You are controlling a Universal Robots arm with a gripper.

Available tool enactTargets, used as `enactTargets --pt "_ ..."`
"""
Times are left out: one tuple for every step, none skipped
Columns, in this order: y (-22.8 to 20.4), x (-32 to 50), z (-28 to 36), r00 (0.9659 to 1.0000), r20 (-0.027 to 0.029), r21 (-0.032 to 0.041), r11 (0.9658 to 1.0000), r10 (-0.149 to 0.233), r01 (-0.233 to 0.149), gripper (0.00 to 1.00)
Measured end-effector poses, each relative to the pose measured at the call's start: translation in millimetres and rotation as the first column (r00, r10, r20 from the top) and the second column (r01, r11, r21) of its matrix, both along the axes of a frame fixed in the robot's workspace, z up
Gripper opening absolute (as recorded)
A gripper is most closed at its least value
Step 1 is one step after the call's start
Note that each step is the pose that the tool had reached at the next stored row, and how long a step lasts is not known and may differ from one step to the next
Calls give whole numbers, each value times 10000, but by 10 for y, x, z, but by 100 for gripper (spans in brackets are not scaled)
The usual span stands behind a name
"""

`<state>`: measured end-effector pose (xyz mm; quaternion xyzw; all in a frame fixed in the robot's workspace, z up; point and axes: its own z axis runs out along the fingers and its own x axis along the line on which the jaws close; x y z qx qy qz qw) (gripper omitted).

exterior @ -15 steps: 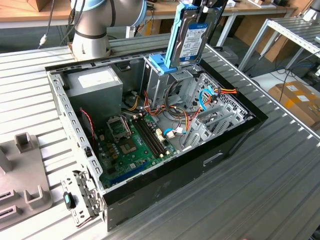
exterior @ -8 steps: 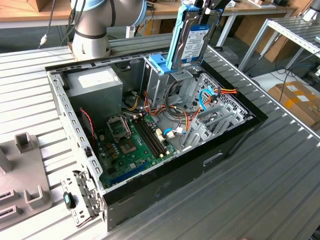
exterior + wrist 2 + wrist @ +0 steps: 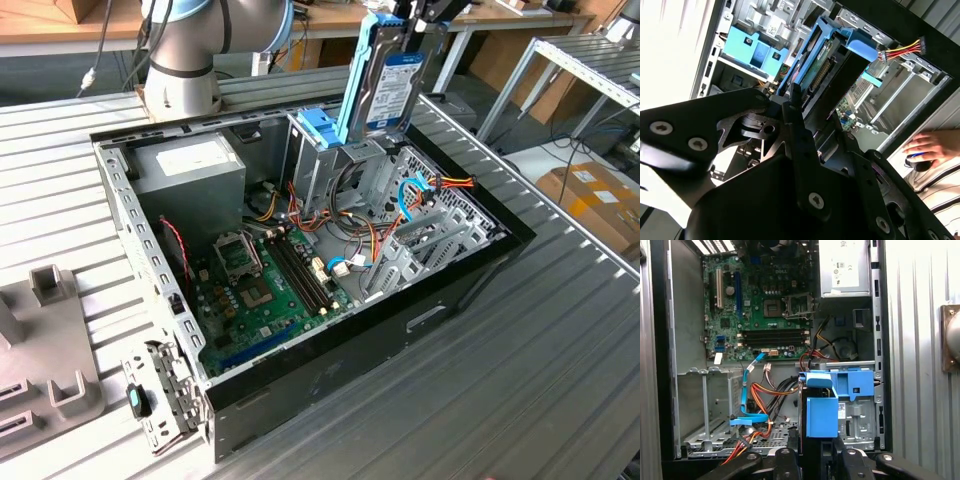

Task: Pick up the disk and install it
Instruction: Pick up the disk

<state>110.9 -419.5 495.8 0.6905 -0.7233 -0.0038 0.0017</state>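
One disk (image 3: 392, 85), clamped on edge between the jaws, hangs upright over the drive cage (image 3: 350, 165) of the open computer case (image 3: 470, 270): pick-up looks done, and installation seemingly calls for aligning its light-blue rails with the bay.

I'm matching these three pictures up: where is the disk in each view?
Exterior view: the grey rectangular metal disk with light-blue plastic rails stands upright beside the light-blue plastic drive-bay bracket.
Second wrist view: edge-on, green circuit board showing, near the bracket.
First wrist view: end-on, against the bracket.
Shared landmark: that bracket.
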Motion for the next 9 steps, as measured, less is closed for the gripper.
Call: enactTargets --pt "-9 0 0 10000 0 -2 10000 0 0 35" --pt "-23 0 0 10000 0 -4 10000 0 0 35" --pt "-40 0 0 10000 0 -8 10000 0 0 35" --pt "-53 0 0 10000 0 -9 10000 0 0 35" --pt "-69 0 0 10000 0 -12 10000 0 0 35" --pt "-81 0 0 10000 0 -14 10000 0 0 35" --pt "-89 0 0 10000 0 -15 10000 0 0 35" --pt "-102 0 0 10000 0 -17 10000 0 0 35" --pt "-112 0 -1 10000 0 -16 10000 0 0 35"
